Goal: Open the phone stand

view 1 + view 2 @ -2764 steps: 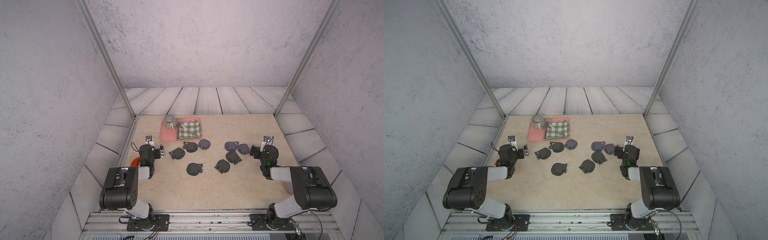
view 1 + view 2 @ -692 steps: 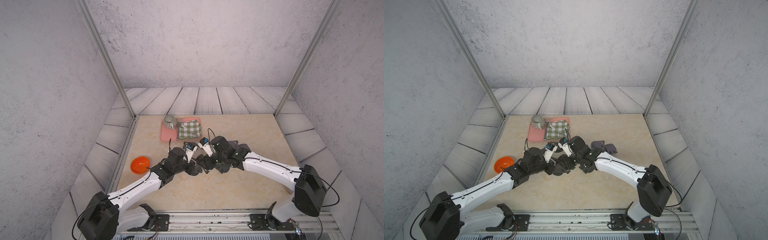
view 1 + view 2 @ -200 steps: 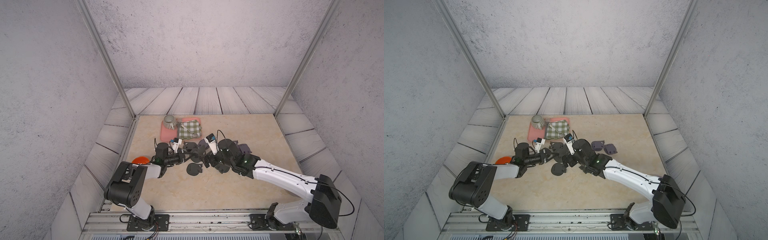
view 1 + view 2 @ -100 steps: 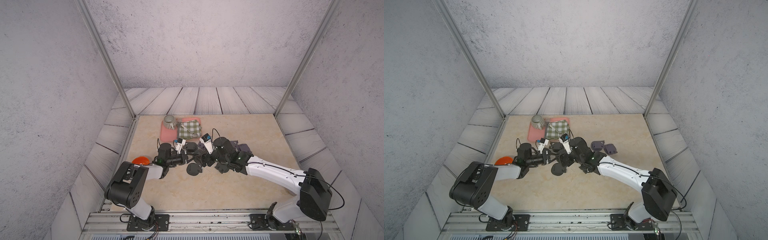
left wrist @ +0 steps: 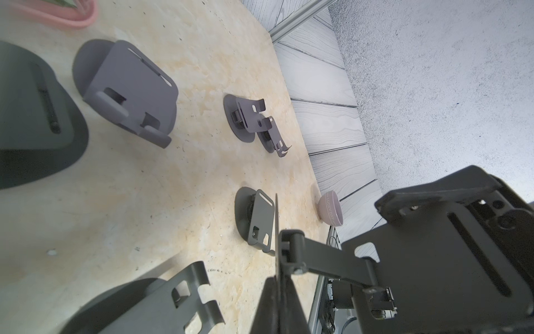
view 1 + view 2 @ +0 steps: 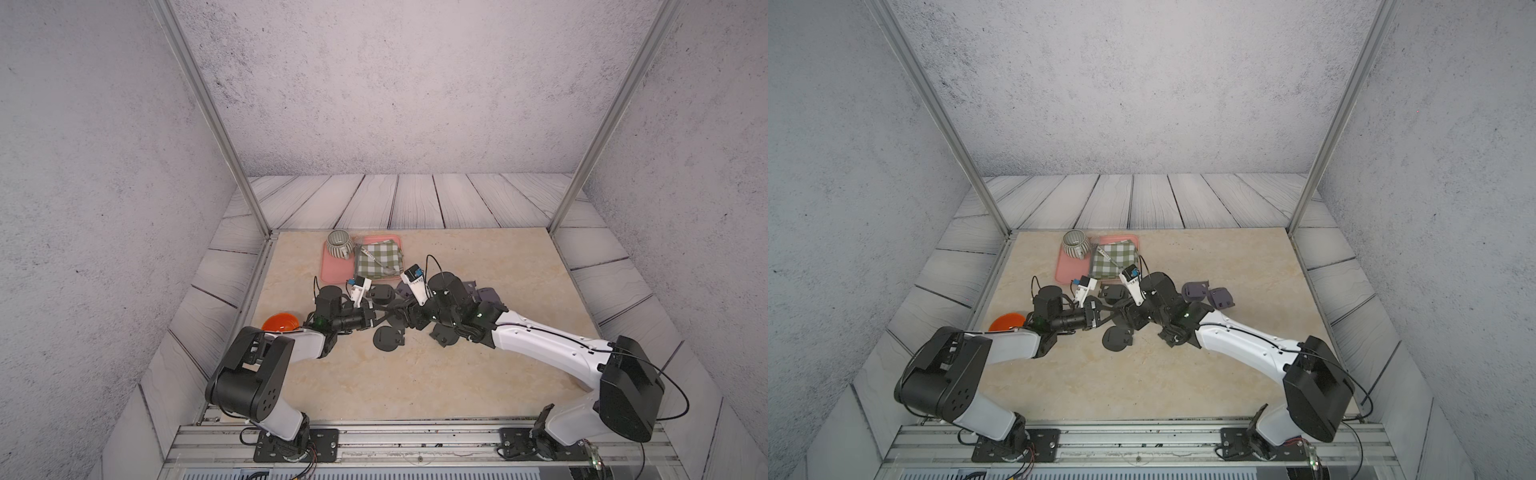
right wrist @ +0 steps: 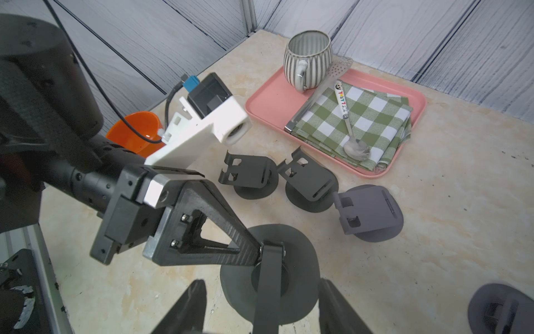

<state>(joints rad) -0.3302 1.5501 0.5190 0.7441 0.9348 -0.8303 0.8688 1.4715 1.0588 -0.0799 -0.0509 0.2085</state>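
Right wrist: your left gripper (image 7: 258,250) pinches the phone stand (image 7: 294,254) by its disc, and the right gripper (image 7: 261,284) straddles its neck, spread wide. Close squarely, then swing steadily against the hinge. Five stands here, one mug (image 7: 307,57). Left wrist: seven stands, one pale bowl (image 5: 331,212). Top views: the held stand hangs mid-table between your arms, with one orange bowl (image 6: 280,322) left.

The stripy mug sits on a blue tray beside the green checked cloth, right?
No, the tray is pink, not blue. The stripy mug does sit on it beside the green checked cloth. The right wrist view shows this clearly.
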